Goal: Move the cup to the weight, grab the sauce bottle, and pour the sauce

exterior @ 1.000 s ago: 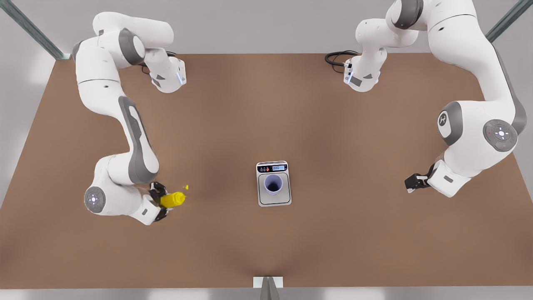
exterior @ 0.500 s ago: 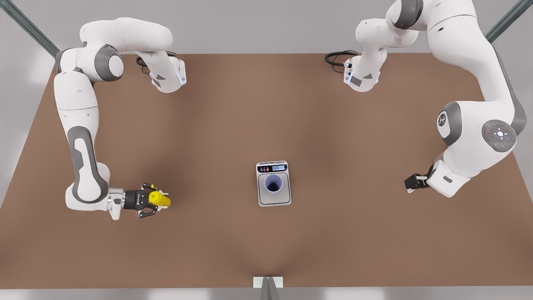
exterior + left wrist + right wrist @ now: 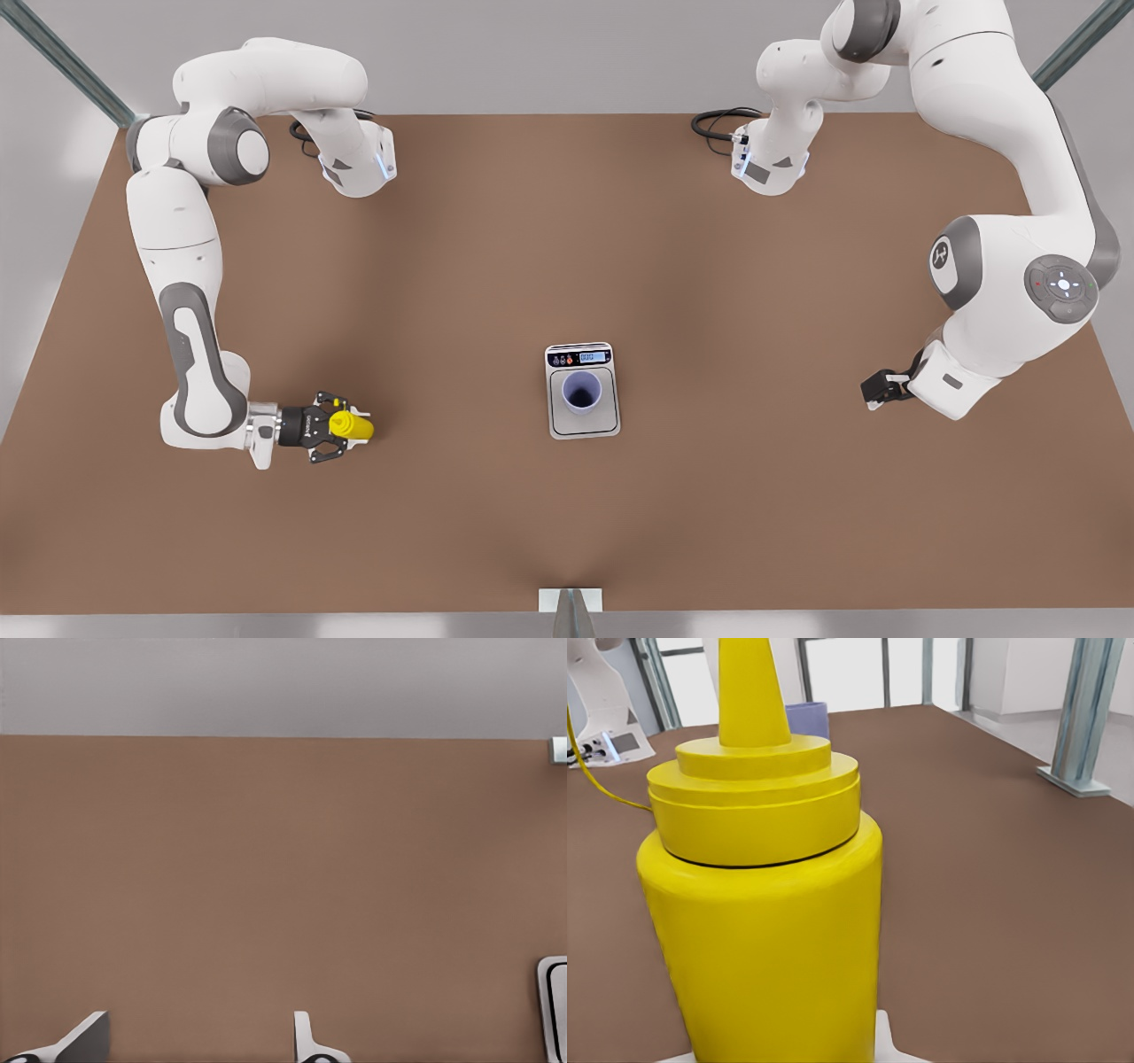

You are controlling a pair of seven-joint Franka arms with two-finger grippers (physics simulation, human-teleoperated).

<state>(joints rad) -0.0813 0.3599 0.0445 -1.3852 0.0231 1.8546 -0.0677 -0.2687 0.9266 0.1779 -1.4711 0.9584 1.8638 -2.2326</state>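
At the front view's left edge of the tabletop (image 3: 461, 266), the right end effector (image 3: 341, 428) grips the sauce bottle (image 3: 351, 427) around its body, fingers closed on it. The cup (image 3: 581, 391) stands upright on the weight (image 3: 581, 427) mid-table, well apart from the bottle. The bottle (image 3: 762, 930) looks light, smooth and squeezable, so a firm hold low on the cylinder, clear of the cap, should suit pouring; too hard a pinch might squirt sauce early. The left end effector (image 3: 879, 388) waits at the front view's right, fingers (image 3: 306, 1041) spread and empty. The nozzle tip is cut off in the right wrist view, and sauce level cannot be judged.
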